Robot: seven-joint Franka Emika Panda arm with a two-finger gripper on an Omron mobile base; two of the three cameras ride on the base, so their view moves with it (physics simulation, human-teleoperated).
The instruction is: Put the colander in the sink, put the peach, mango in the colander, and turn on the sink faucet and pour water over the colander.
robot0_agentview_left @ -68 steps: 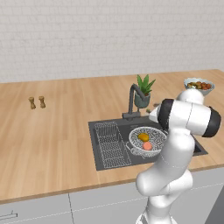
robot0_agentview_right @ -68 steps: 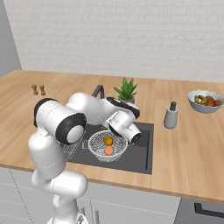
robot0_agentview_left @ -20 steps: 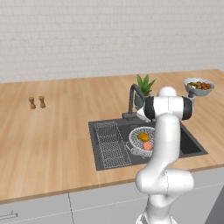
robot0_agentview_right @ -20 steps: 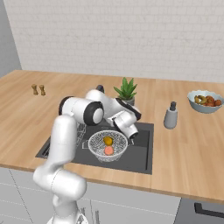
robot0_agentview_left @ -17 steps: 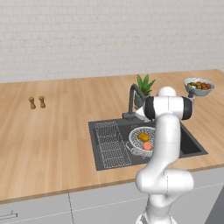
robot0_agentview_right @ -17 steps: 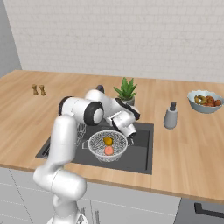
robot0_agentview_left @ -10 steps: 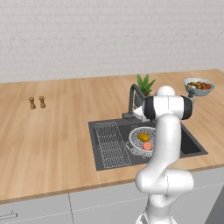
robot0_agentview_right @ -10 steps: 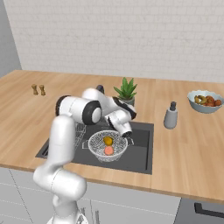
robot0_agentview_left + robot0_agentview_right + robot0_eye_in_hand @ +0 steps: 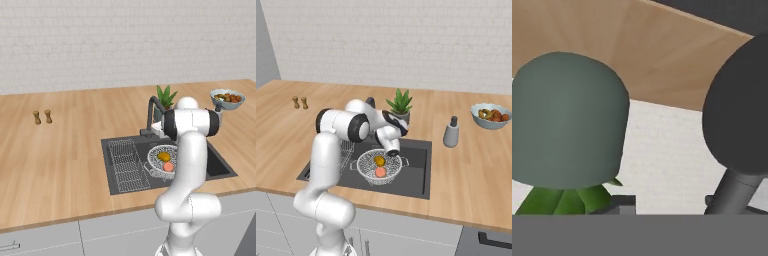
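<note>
The silver mesh colander (image 9: pixel 156 161) (image 9: pixel 367 166) stands in the dark sink (image 9: pixel 220 167) (image 9: pixel 416 172). It holds the yellow-orange mango (image 9: pixel 163 156) (image 9: pixel 379 160) and the pinkish peach (image 9: pixel 169 166) (image 9: pixel 380 172). The dark gooseneck faucet (image 9: pixel 149 112) (image 9: pixel 370 101) rises behind the basin. In the right base view my hand hovers above the sink's back edge, close between the faucet and the plant. My gripper (image 9: pixel 664 205) shows two dark tips with a gap and only white wall between them. The faucet's dark rounded part (image 9: pixel 739 110) looms just right of them.
A green plant in a grey pot (image 9: pixel 165 97) (image 9: pixel 400 108) (image 9: pixel 567 135) stands right beside the faucet. A soap dispenser (image 9: pixel 451 132) and a grey fruit bowl (image 9: pixel 227 98) (image 9: pixel 491 116) are to the right. Two small shakers (image 9: pixel 42 117) (image 9: pixel 300 102) stand far left. A wire rack (image 9: pixel 125 162) fills the sink's left part.
My hand has edged closer to the faucet above the sink's back edge. The colander and both fruits have stayed where they were.
</note>
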